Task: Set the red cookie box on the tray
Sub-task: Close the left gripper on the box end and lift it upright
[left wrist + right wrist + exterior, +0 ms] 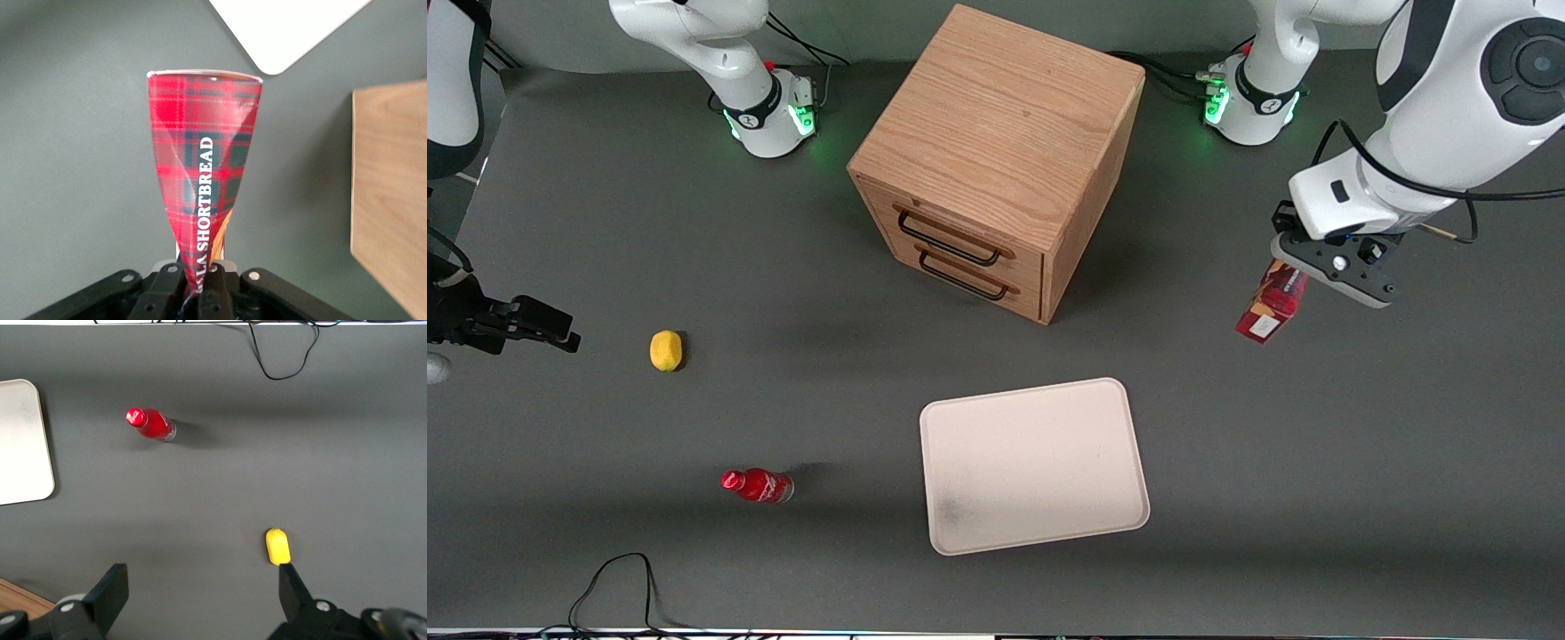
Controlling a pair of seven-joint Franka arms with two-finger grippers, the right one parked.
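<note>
Front view: black two-finger gripper (1294,271) of the left arm is seen raised above the grey table (1316,462), toward the working arm's end. Long red tartan cookie box (1270,304) is clamped at one end, hanging down from the fingers, clear of the table. Flat cream-white rectangular tray (1040,462) lies nearer the camera than the gripper, well apart, beside the wooden two-drawer cabinet (996,151).

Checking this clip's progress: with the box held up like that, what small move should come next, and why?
Probably carry it toward the tray. The pincer is shut on the red cookie box, which hangs above the table toward the working arm's end, well apart from the tray, which has nothing on it.
</note>
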